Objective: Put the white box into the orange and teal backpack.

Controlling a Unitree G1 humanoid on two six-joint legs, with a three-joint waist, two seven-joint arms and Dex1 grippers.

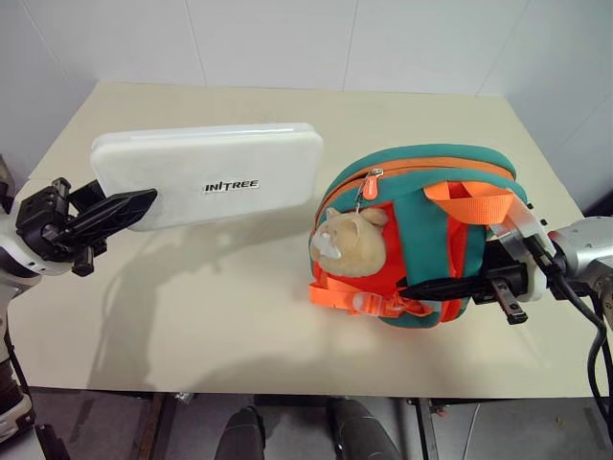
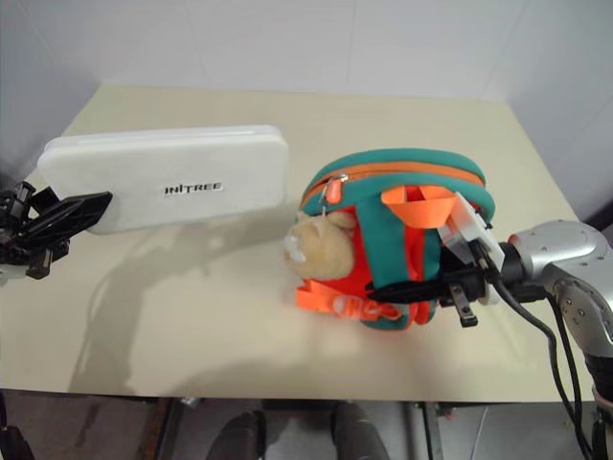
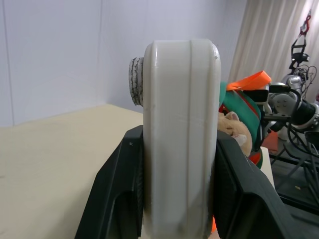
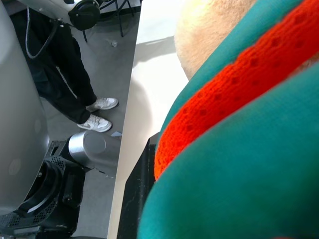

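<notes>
The white box (image 1: 211, 172) hangs in the air over the table's left half, its long flat face with dark lettering turned toward me. My left gripper (image 1: 129, 206) is shut on its left end, one black finger (image 3: 119, 194) pressed against each broad face. The orange and teal backpack (image 1: 431, 187) stands on the table at the right, a tan plush toy (image 1: 350, 244) on its front and an orange zip along its top. Coming in from the right, my right gripper (image 1: 450, 286) is shut on the backpack's lower teal fabric (image 4: 239, 164). A small gap separates box and backpack.
The beige table (image 1: 192, 316) runs to white walls at the back and left. The box's shadow falls on it below the box. A person's legs in dark trousers and white shoes (image 4: 94, 114) stand on the floor beside the table.
</notes>
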